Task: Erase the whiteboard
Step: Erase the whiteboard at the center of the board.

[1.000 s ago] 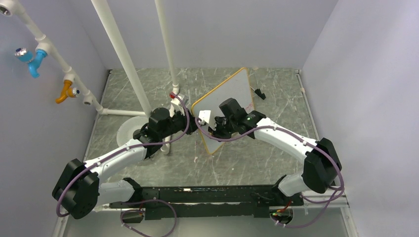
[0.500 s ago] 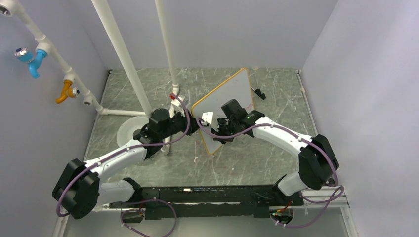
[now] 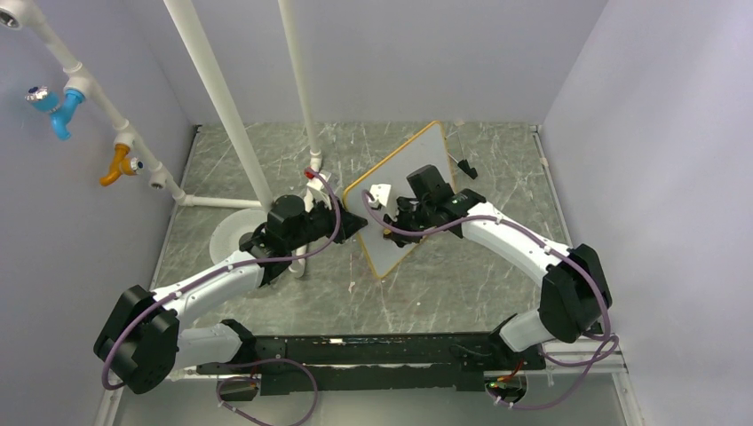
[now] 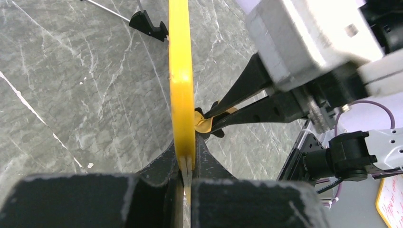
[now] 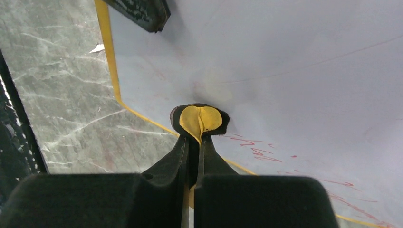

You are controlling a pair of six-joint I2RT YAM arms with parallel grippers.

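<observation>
- From above, the whiteboard (image 3: 417, 158) stands tilted on the grey marbled surface (image 3: 462, 275) at mid-frame, one corner toward the back wall. The left hand (image 3: 353, 225) is clamped on its left edge. The right hand (image 3: 392, 224) reaches in from the right onto the board's face.
- In the left wrist view, the board is seen edge-on as a yellow frame (image 4: 181, 71) running up the middle. The left hand (image 4: 186, 147) is pinched tight on it at the bottom. The right hand (image 4: 216, 116) comes in from the right, holding a small yellow pad (image 4: 203, 122) against the board. A black foot (image 4: 149, 24) sits at upper left.
- In the right wrist view, the right hand (image 5: 195, 142) is closed on the black-rimmed yellow pad (image 5: 200, 118), which is pressed to the white face (image 5: 285, 71). Red scrawl (image 5: 259, 151) lies at lower right of the pad.
</observation>
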